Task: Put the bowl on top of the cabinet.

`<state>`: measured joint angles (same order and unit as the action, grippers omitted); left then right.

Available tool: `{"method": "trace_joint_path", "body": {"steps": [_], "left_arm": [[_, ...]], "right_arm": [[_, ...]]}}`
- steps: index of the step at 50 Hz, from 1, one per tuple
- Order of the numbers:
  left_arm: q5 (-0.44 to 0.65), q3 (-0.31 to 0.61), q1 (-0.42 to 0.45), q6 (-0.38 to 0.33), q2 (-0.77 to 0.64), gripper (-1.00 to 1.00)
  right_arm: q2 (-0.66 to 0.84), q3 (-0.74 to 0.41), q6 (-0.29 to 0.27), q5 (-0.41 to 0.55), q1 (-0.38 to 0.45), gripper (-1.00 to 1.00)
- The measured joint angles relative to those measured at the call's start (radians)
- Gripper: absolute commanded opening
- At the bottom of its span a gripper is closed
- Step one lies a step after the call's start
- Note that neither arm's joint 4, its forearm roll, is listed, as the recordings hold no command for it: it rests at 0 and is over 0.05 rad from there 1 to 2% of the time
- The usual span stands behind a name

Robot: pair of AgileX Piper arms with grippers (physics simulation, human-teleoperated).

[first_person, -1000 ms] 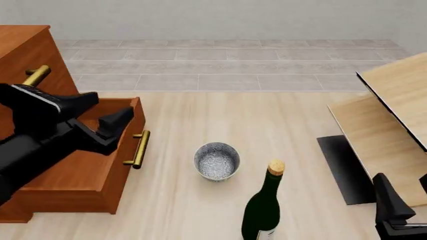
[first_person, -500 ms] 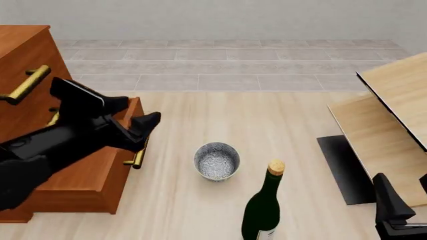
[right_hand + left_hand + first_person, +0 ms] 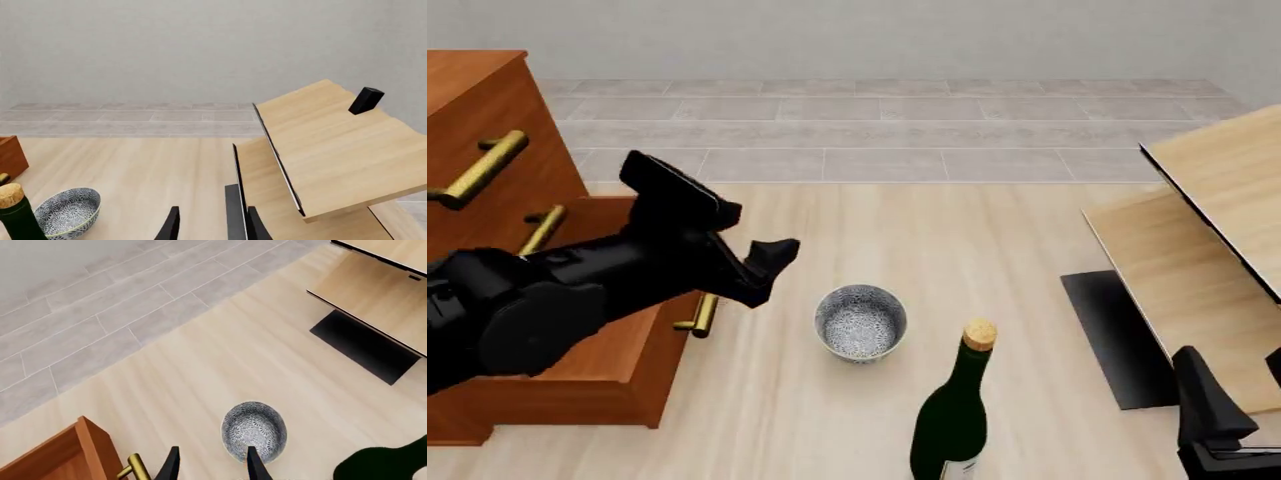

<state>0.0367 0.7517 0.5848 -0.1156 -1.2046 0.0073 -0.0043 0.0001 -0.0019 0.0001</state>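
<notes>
The pale wood-grain bench (image 3: 988, 250) carries everything here. On it, the large reddish-brown wooden cabinet with brass bar handles (image 3: 481, 110) stands well to the left of the bowl, its lower drawer pulled out toward the bowl's side. Right of the bowl, well apart, lean the pale light-wood panels (image 3: 1214, 230). The dark green corked glass bottle (image 3: 957, 415) stands just beside the bowl, on its near right.

The small round grey-white speckled bowl (image 3: 861, 322) sits upright on the bench, between the cabinet's open drawer and the bottle, with its mouth facing up. It looks like glazed ceramic: stiff, probably smooth and slippery, and likely to chip if dropped or knocked against the bottle. It seems light enough for one arm. The best hold is probably on the rim, one finger inside and one outside the wall, on the side away from the bottle.

The left pincer (image 3: 777, 258) hangs above the bench just left of the bowl and short of it, not touching. In the left wrist view its fingertips (image 3: 169, 466) stand narrowly apart with nothing between them, and the bowl (image 3: 254, 430) lies just ahead of them, slightly to one side. The right pincer (image 3: 208, 225) waits far to the bowl's right by the panels, also narrowly parted and empty.
</notes>
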Motion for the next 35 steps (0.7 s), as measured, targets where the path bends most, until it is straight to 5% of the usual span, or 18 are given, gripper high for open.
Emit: {"method": "trace_joint_path", "body": {"steps": [35], "left_arm": [[0.018,0.059,0.055,0.004,-0.173,1.00]], "right_arm": [[0.000,0.000,0.000,0.000,0.000,1.00]]}}
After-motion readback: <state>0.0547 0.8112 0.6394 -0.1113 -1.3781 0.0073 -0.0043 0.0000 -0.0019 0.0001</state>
